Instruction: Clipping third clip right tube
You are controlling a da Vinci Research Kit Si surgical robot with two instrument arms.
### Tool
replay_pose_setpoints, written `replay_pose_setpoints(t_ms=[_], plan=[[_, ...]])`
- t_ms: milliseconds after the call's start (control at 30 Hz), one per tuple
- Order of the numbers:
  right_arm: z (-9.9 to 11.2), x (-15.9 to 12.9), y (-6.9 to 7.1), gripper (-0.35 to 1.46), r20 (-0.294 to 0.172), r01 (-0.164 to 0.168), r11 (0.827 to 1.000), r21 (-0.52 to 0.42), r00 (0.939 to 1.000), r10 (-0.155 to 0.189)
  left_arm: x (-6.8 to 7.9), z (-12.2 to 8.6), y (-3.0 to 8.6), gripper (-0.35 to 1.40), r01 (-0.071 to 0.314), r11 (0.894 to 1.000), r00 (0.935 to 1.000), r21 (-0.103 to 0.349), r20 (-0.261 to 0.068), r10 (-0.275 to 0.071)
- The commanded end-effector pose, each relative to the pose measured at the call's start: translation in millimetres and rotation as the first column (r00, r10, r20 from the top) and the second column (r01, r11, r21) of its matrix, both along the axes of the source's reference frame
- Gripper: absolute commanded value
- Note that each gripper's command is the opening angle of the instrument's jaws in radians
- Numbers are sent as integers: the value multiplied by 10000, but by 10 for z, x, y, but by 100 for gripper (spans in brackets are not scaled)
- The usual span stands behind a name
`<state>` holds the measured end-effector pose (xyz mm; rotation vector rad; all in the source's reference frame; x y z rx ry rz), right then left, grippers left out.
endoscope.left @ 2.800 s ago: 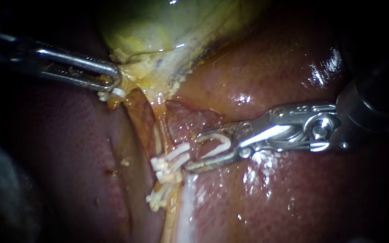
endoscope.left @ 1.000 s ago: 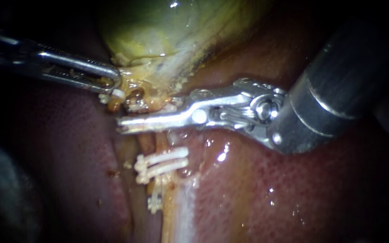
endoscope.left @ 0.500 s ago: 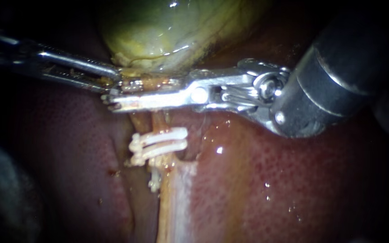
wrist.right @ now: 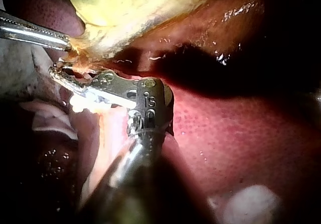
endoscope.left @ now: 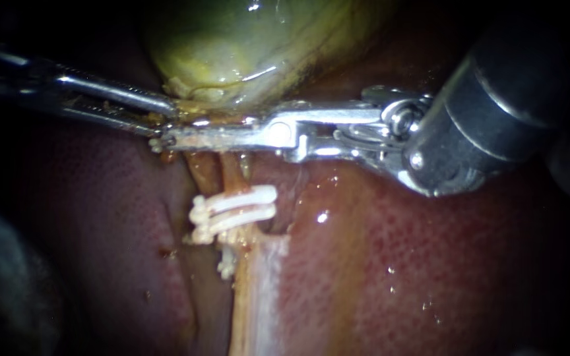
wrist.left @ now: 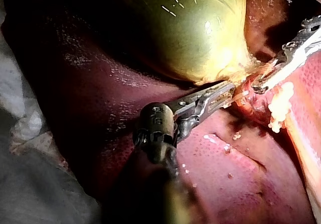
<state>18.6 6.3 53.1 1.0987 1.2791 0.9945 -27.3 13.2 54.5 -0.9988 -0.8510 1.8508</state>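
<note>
With two clips [endoscope.left: 235, 209] on the tube [endoscope.left: 231, 175], the right instrument [endoscope.left: 170, 140] clamps its jaws on it, apparently for the third, while the left instrument [endoscope.left: 163, 111] grips the gallbladder [endoscope.left: 245, 46].

Tan tube [endoscope.left: 231, 175], two white clips [endoscope.left: 235, 212] side by side across it

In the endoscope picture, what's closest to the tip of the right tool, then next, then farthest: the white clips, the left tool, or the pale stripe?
Starting from the tip of the right instrument, which is shut across the tube:
1. Left instrument: right beside that tip, holding the gallbladder edge.
2. White clips: lower down the tube.
3. Pale stripe: farthest, below the clips.
</note>
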Motion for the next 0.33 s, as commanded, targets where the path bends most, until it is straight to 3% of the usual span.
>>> replay_pose_setpoints(t_ms=[33,333], plan=[[0,0,-1,-35,9,17,10000,-17,10000,-17,0,0,0,-35,2,10000,10000,-3,-4,-2],[2,1,-4,-35,12,24,10000,-40,10000,-24,0,2,0,-35,0,10000,10000,-9,-4,0]])
